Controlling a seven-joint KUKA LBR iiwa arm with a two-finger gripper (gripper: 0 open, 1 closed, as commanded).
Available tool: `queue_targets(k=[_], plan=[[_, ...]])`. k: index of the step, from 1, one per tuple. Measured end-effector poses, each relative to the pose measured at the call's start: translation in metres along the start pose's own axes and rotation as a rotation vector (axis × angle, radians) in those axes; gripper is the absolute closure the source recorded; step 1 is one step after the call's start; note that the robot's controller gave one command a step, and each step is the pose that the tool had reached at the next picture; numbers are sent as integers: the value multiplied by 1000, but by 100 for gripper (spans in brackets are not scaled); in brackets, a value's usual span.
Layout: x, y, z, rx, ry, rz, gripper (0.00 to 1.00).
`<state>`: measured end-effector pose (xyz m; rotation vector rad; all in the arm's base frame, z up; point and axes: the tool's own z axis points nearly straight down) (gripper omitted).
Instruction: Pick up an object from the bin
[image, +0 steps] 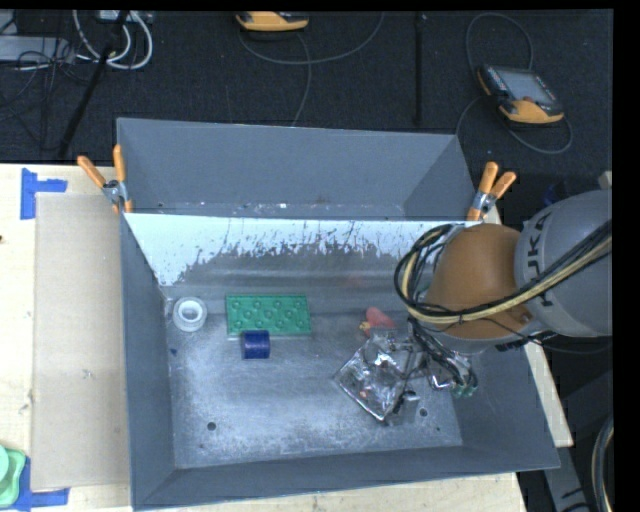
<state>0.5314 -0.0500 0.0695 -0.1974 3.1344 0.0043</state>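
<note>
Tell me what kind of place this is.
Probably a robotics lab: a robot arm reaches into a grey metal bin of small things, like a green plate and a blue block, and cables lie on the dark floor.

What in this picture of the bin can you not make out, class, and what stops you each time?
1. Camera view: the clear crinkled thing on the right of the floor. The gripper above covers part of it, so its kind and outline are unsure.
2. Camera view: the small pink thing just behind it, too small to tell its kind.
3. Camera view: the right-hand floor corner of the bin, hidden by the arm's orange cover.
</note>
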Motion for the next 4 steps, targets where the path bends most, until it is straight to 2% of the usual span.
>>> queue_targets(k=[1,2,3,4], plan=[[0,-2,-2,3,-2,0,100],[38,-5,-102,4,-4,-18,100],[48,-2,-157,4,-4,-29,100],[37,-38,-153,4,-1,-31,100]])
